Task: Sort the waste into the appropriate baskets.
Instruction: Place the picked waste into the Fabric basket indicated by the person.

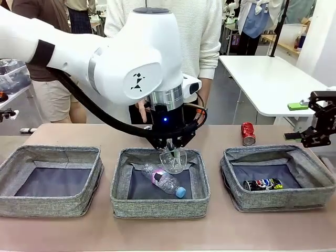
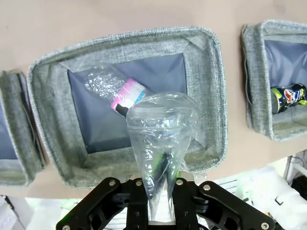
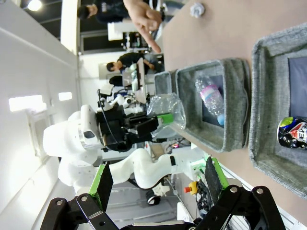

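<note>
**Drop the crushed bottle cleanly into the middle basket**

The left jaws pinch the narrow end of the crushed bottle [image 1: 172,160], and its wider end hangs down over the far half of the middle basket [image 1: 121,195]; the step in hand, as I judge it, is the release. The bottle is within the rim's outline but near the far wall, so open the jaws fully and in one go. A half-open grip may let the thin plastic cling to a pad and swing out over that wall; keep the wrist steady while the bottle falls, then lift straight up. The pink-labelled bottle [image 1: 164,180] lies slantwise on the lining just below, cap towards the near right corner; landing on it could make the light bottle roll, though the walls should keep it in. Further out, the right jaws stand wide and empty beside the right basket [image 1: 315,195], where the dark can [image 1: 262,184] lies; the red can [image 1: 248,133] sits on the surface [image 1: 168,231] behind that basket, unsorted and likely next.
</note>
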Tool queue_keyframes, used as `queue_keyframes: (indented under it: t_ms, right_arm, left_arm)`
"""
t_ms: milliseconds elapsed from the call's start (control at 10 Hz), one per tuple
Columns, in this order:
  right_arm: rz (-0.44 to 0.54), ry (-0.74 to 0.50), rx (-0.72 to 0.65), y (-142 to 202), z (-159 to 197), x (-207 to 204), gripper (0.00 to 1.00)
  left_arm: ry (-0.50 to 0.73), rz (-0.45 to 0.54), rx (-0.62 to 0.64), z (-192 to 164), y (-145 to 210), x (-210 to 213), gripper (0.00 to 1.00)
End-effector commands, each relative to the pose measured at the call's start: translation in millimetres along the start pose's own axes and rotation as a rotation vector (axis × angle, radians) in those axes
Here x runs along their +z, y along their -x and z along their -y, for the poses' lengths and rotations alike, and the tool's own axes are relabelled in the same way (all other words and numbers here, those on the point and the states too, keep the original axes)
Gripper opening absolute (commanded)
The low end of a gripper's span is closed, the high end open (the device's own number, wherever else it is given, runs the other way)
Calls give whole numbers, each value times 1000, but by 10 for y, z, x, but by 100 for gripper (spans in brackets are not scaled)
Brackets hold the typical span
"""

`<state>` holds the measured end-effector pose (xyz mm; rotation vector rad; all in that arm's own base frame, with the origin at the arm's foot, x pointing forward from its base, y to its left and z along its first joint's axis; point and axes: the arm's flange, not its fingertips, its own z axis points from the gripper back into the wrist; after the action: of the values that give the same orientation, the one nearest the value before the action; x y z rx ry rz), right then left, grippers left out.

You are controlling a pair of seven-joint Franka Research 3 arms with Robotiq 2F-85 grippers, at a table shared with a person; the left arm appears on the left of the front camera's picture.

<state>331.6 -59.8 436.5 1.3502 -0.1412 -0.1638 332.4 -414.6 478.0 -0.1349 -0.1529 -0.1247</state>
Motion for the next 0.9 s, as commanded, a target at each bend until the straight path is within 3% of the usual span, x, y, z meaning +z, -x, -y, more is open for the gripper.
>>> queue_keyframes:
  t_ms: [0,200,800]
  right_arm:
    - [4,-13,2,3,-30,5,100]
    - [4,-13,2,3,-30,5,100]
    - [4,-13,2,3,-30,5,100]
  left_arm:
    - [-30,33,-2,-3,-2,34,62]
    - [-28,31,1,-13,-7,32,100]
    - [-13,39,4,-28,-30,68,100]
